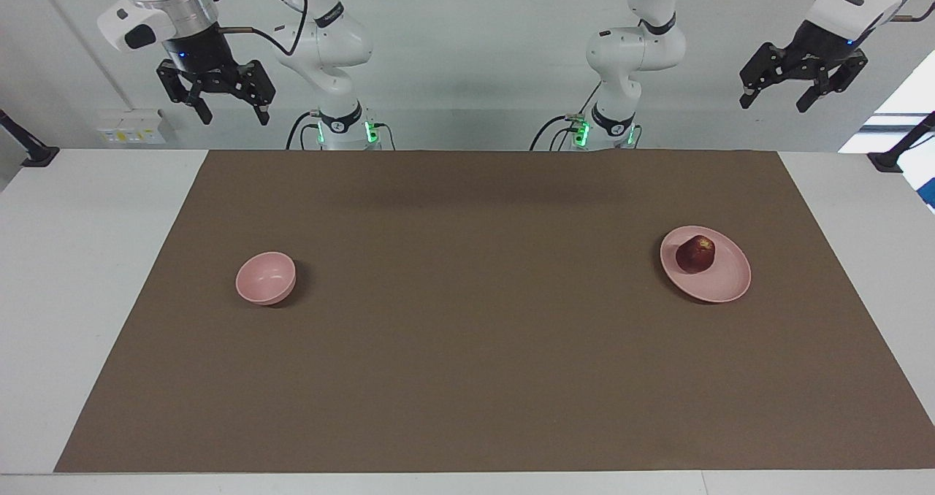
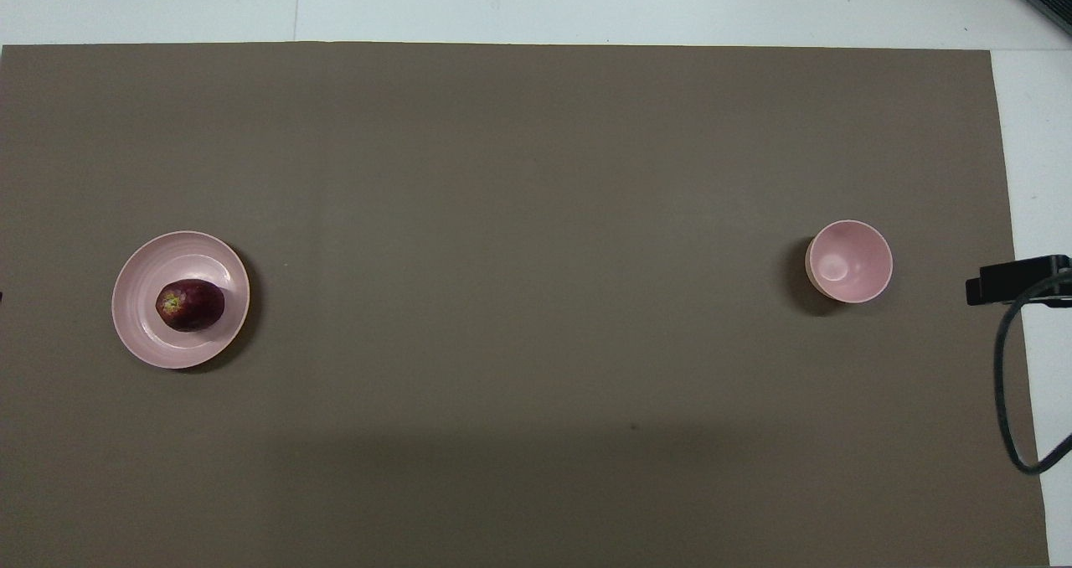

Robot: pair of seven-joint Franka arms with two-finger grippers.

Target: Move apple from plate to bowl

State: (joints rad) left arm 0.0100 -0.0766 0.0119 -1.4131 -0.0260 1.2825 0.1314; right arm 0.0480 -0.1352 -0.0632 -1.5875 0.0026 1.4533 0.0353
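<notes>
A dark red apple (image 1: 695, 253) (image 2: 190, 305) lies on the pale pink plate (image 1: 719, 282) (image 2: 144, 338) toward the left arm's end of the table. The small pink bowl (image 1: 266, 278) (image 2: 848, 261) stands empty toward the right arm's end. My left gripper (image 1: 779, 104) is open, raised high near its base, above the table's edge near the plate's end. My right gripper (image 1: 231, 115) is open, raised high near its base, at the bowl's end. Both arms wait. Only my right gripper shows in the overhead view.
A brown mat (image 1: 467, 378) (image 2: 519, 174) covers most of the white table. My black right gripper with its cable (image 2: 1017, 279) hangs above the table's edge beside the bowl's end. Black clamps (image 1: 33, 155) (image 1: 887, 160) stand at the table's corners near the robots.
</notes>
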